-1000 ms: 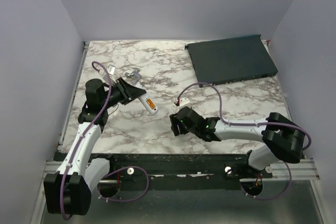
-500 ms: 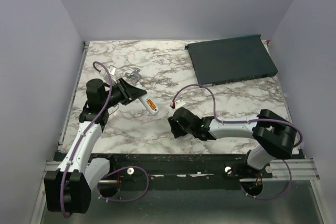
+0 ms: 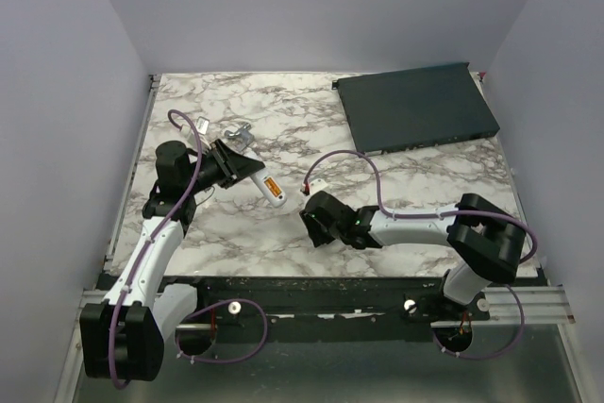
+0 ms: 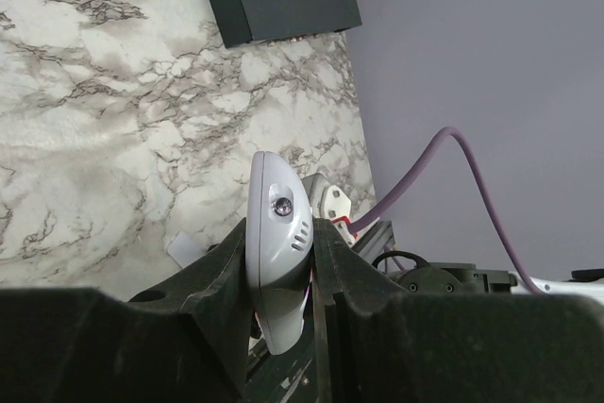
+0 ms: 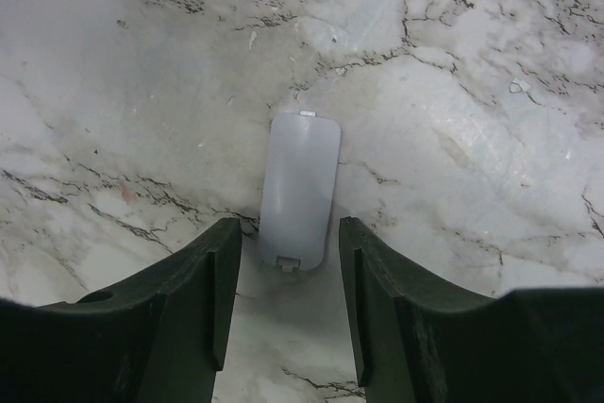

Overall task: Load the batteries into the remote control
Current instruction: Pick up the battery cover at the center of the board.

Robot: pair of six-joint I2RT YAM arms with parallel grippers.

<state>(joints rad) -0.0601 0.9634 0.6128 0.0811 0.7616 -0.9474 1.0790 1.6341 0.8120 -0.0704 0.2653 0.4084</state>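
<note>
Remote control (image 3: 272,191), a slim white plastic handset, stays clamped in the left end effector (image 3: 247,175) over the marble bench (image 3: 283,110), while the open right end effector (image 5: 288,228) has slid leftward to straddle a small pale grey plastic cover (image 5: 300,186), probably to grasp it.

Smooth marble-patterned worktop (image 3: 415,176) with faint sheen, remote control (image 4: 276,233) in smooth white plastic, slightly glossy, loose pale grey piece (image 5: 299,188) in matt plastic, dark flat box (image 3: 415,106) with matt finish

Robot lab booth: bare lilac walls (image 3: 311,7) round marble-look table (image 3: 283,129)
</note>
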